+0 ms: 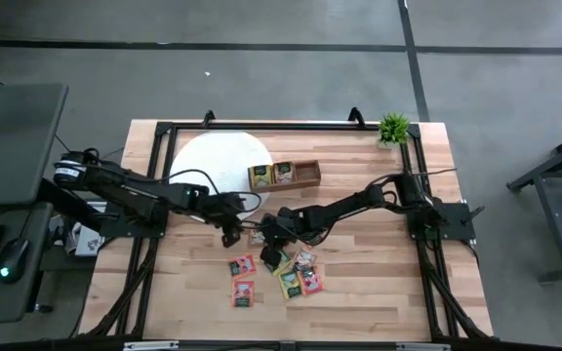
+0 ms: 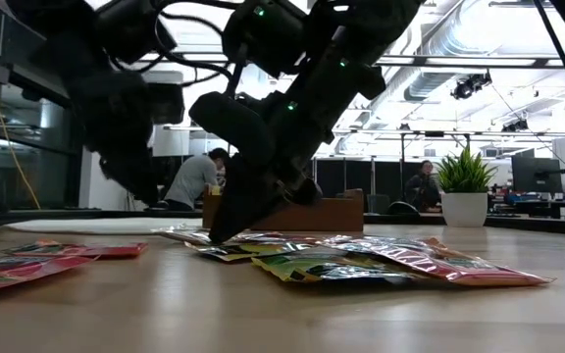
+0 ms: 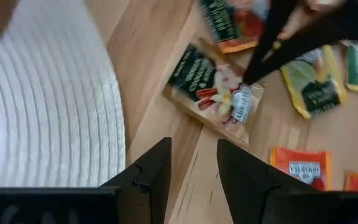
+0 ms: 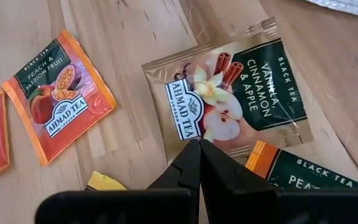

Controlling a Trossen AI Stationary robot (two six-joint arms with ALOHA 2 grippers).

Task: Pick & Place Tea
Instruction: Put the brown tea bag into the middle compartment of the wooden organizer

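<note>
**Closed right jaws pressing on the vanilla tea packet**

Pressed together, the right jaws (image 4: 199, 152) meet at their tips on the lower edge of a beige tea packet (image 4: 229, 99) printed with vanilla, cinnamon and apple, which lies flat on the wooden counter (image 4: 135, 37). Nothing sits between the two dark fingers; they only touch the packet's rim. Just beside those tips, slightly over the packet's edge, lies an orange-edged peach packet (image 4: 309, 171), and off to the other side, apart from the jaws, an orange peach and passion fruit packet (image 4: 58, 93) rests on the boards.

From above, the right jaws (image 1: 273, 232) sit near the counter's middle with the left jaws (image 1: 230, 234) close by, facing them. The left jaws (image 3: 193, 165) are spread with only bare wood between them, hovering just short of the same beige packet (image 3: 213, 93); a white round mat (image 3: 42, 106) lies to one side of them.

Beyond the right jaws, toward the counter's front edge, a loose cluster of red, green and yellow packets (image 1: 276, 276) is scattered. Behind both jaws a brown wooden tray (image 1: 305, 175) holds two packets in its compartments nearest the mat. A small potted plant (image 1: 393, 128) stands at the far corner
</note>
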